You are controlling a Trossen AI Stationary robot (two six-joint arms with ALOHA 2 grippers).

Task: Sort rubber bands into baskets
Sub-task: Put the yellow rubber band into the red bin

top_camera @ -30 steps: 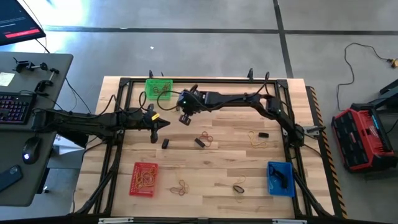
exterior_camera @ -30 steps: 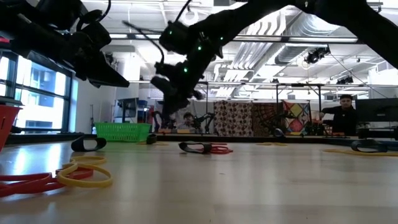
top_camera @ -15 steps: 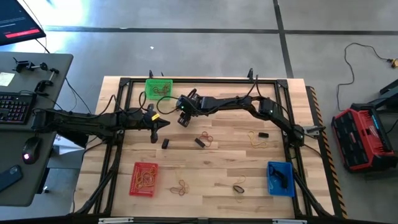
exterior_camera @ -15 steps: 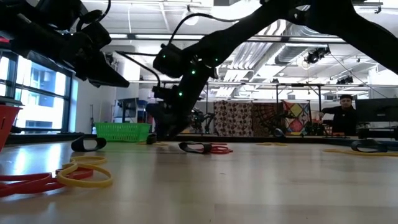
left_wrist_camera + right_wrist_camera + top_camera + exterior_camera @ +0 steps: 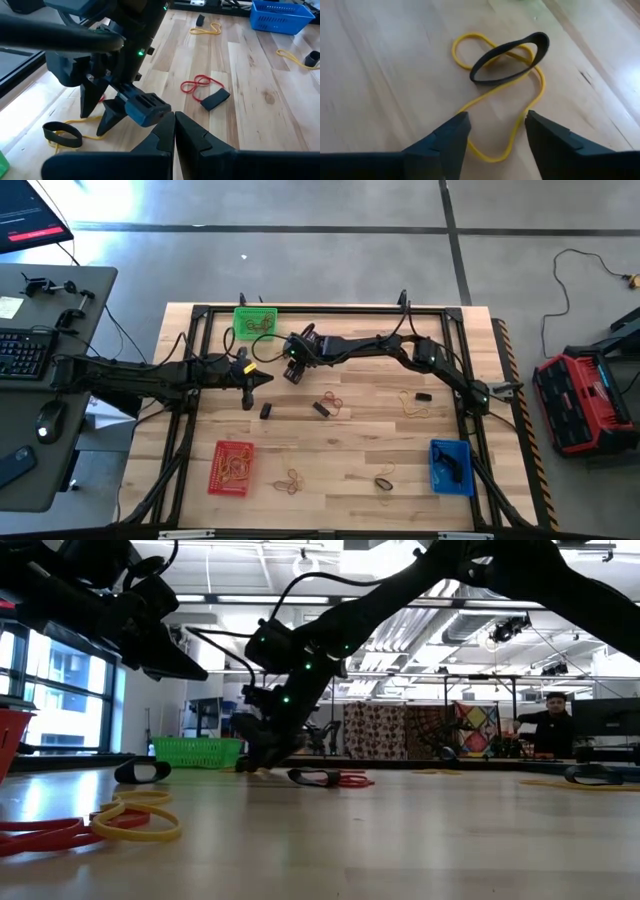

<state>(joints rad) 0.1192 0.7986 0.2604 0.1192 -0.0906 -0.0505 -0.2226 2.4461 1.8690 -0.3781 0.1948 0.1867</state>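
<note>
Where right end effector [image 5: 495, 131] gapes, yellow band [image 5: 506, 116] lies between.

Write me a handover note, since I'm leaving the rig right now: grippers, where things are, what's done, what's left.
Right gripper: open, low over a yellow band and a black band lying on it, near the green basket.
Left gripper: shut, empty, waiting beside it.
Done: bands lie in the green, red basket and blue basket.
Left: loose bands mid-table, at the right and along the front.
</note>
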